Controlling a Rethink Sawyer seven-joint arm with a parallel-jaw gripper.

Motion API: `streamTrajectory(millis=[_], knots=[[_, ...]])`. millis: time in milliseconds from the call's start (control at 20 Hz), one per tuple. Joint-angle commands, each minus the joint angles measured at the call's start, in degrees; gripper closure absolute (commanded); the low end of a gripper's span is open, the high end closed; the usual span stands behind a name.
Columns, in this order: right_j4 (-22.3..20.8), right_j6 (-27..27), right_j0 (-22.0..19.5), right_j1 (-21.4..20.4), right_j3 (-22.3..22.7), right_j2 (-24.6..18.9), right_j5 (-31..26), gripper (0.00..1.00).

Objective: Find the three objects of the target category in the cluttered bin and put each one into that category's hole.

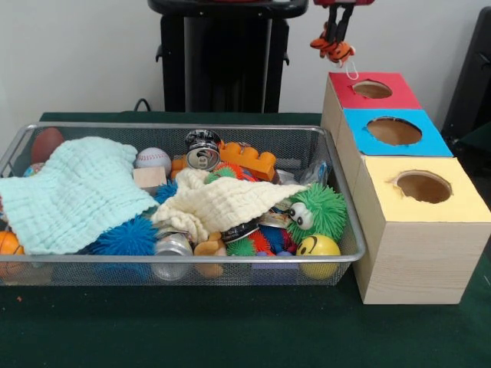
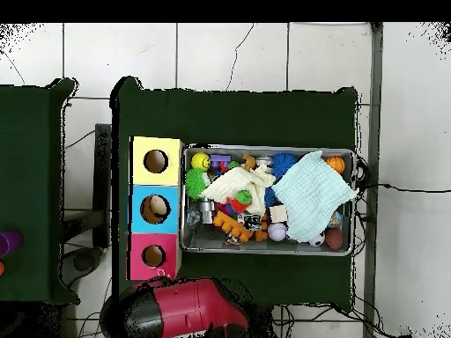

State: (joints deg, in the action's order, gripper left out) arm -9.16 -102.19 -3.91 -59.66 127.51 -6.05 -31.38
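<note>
Currently the gripper [image 1: 337, 31] hangs at the top of the front view, closed on a small orange striped plush toy [image 1: 334, 47], which dangles just above and slightly short of the red-topped box [image 1: 374, 90]. The toy's white loop reaches nearly to the box's edge, beside the red hole [image 1: 373, 89] rather than over it.

Risk: a release here would likely land the toy on the near rim or let it slide down the box's side onto the table. It is soft and limp and hangs off-centre from the jaws, so it may swing; the loop could also snag on the cut cardboard edge. The overhead view shows something pale already in the blue hole [image 2: 155, 209]; what it is cannot be told.

Materials: three wooden boxes in a row, topped red, blue [image 1: 393, 131] and yellow [image 1: 423, 187], each with a roughly cut round hole. The wire-mesh bin [image 1: 337, 261] is shallow, rigid and see-through. Inside it:
- a mint waffle-weave cloth [image 1: 69, 192] and a cream cloth [image 1: 222, 203], both floppy and covering other items
- a green spiky ball with googly eyes [image 1: 318, 213] and a blue spiky ball [image 1: 126, 238], both rubbery
- a smooth yellow smiley ball [image 1: 317, 247]
- a stitched baseball [image 1: 153, 159]
- metal cans [image 1: 202, 149]
- an orange plastic brick [image 1: 247, 159]

Any remaining targets may be hidden beneath the cloths.
</note>
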Motion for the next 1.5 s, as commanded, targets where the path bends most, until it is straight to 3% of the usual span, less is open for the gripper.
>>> streamTrajectory(millis=[50, 250, 500, 800, 1050, 1250, 1500], knots=[[3.31, -16.86, 2.27, 3.68, -1.4, 3.93, 4.28, 1.0], [4.05, -18.66, 4.89, 4.74, -2.02, 5.15, 4.96, 1.0], [4.84, -20.95, 8.4, 9.08, -2.43, 7.16, 10.65, 1.0], [8.22, -21.33, 12.58, 8.04, -3.98, 9.65, 6.99, 1.0], [9.82, -20.4, 13.77, 10.53, -4.69, 11.0, 9.42, 1.0], [11.49, -19.74, 14.67, 9.64, -5.14, 11.73, 7.43, 1.0], [13.5, -18.43, 15.3, 5.64, -5.93, 12.47, 0.07, 1.0]])
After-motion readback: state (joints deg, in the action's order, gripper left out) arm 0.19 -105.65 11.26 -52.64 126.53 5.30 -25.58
